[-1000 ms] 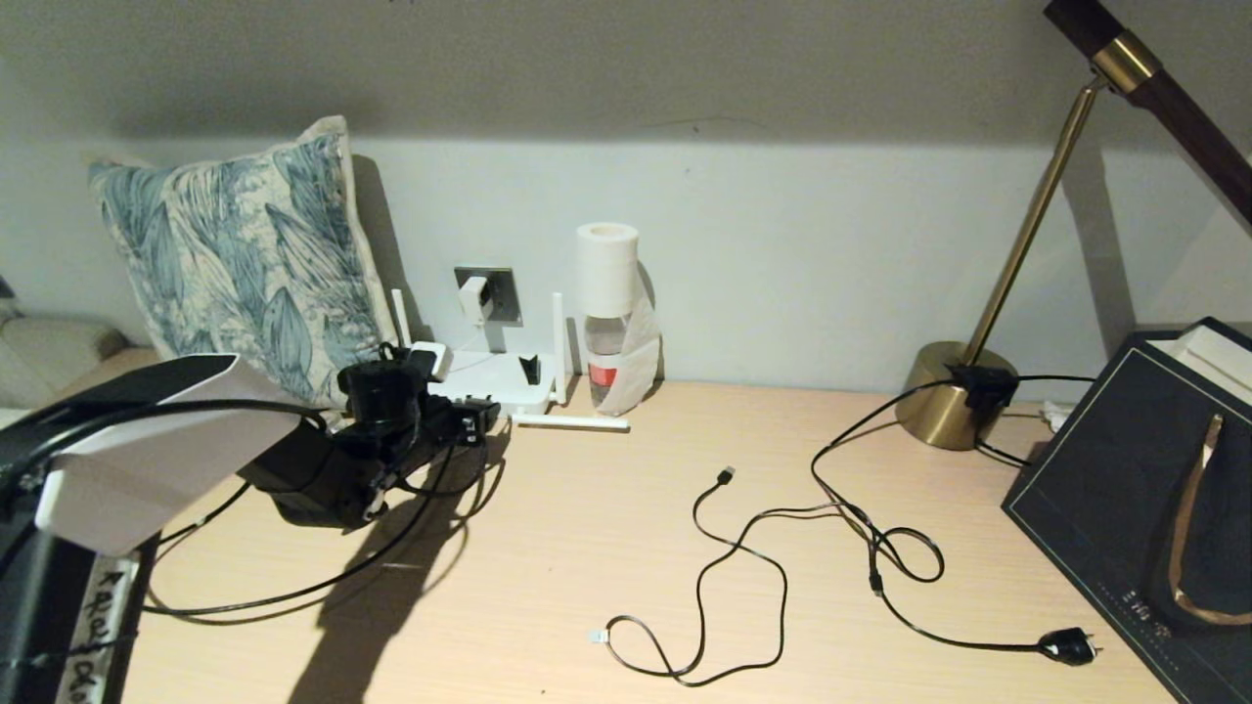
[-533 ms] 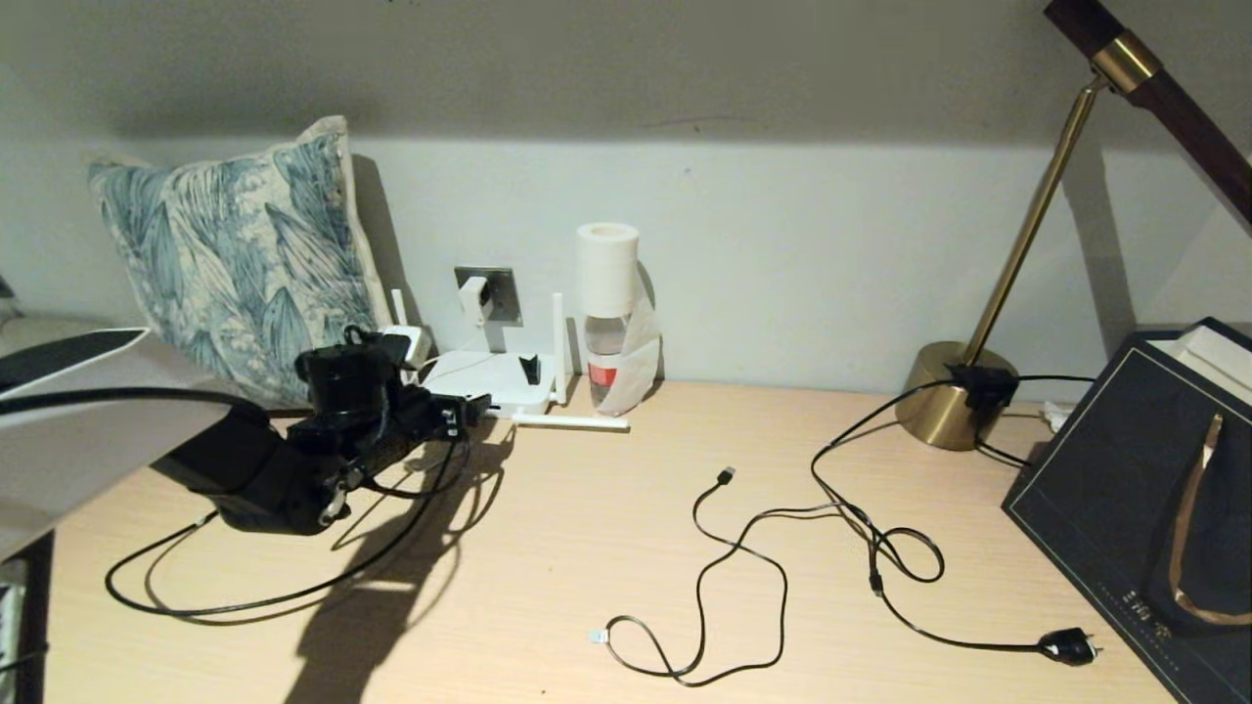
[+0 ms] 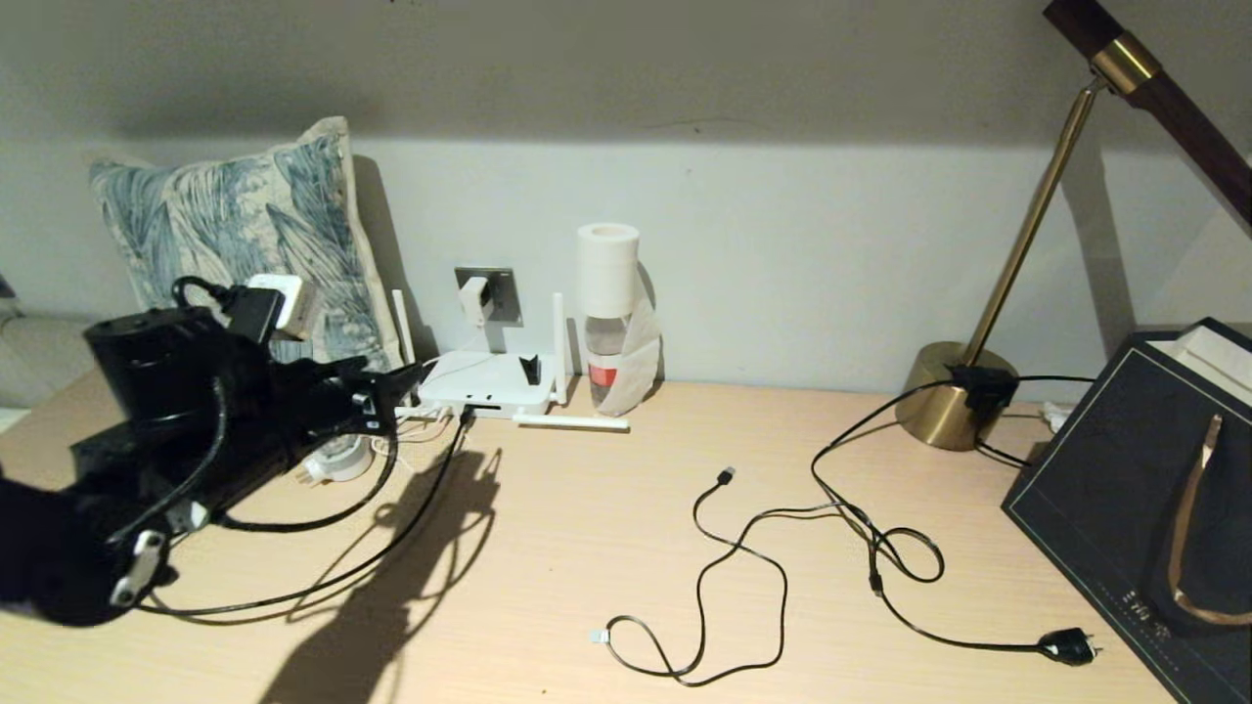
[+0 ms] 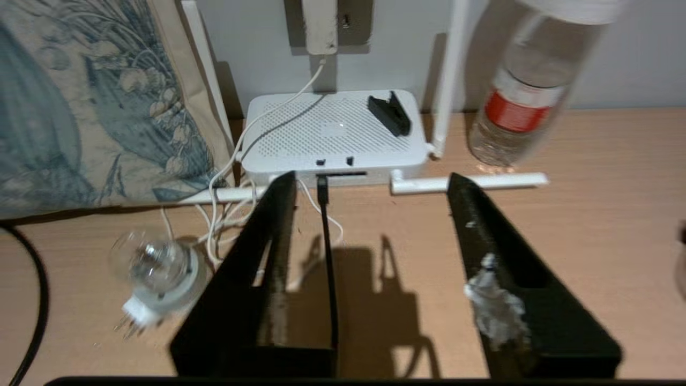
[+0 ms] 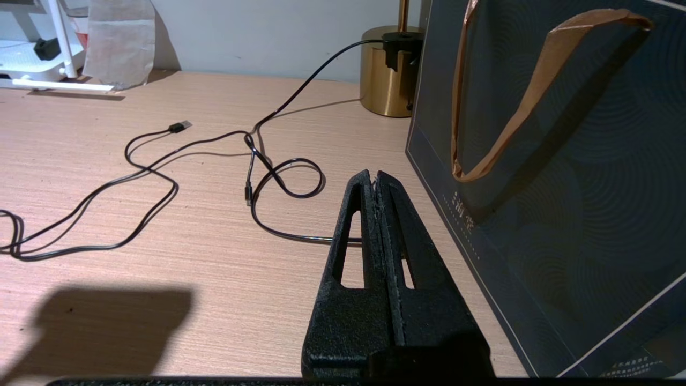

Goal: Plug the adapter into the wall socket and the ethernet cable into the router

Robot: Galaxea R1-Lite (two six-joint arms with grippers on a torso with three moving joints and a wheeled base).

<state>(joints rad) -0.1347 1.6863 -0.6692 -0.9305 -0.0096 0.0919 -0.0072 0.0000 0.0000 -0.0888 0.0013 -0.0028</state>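
At the far left, the left gripper (image 4: 370, 185) hung just in front of the router (image 4: 329, 136), fingers spread wide and gripping nothing. Between them ran the ethernet cable (image 4: 327, 241), its end sitting in a port on the router's front edge; whether it brushed a finger could not be told. The router lay flat on the desk (image 3: 606, 548) at the wall. Right above it, the adapter (image 3: 474, 296) sat in the socket (image 3: 499, 293), its white cord drooping to the router. Over on the right, the right gripper (image 5: 376, 179) hovered low over the desk beside a dark bag (image 5: 563, 161), fingers pressed together and empty.
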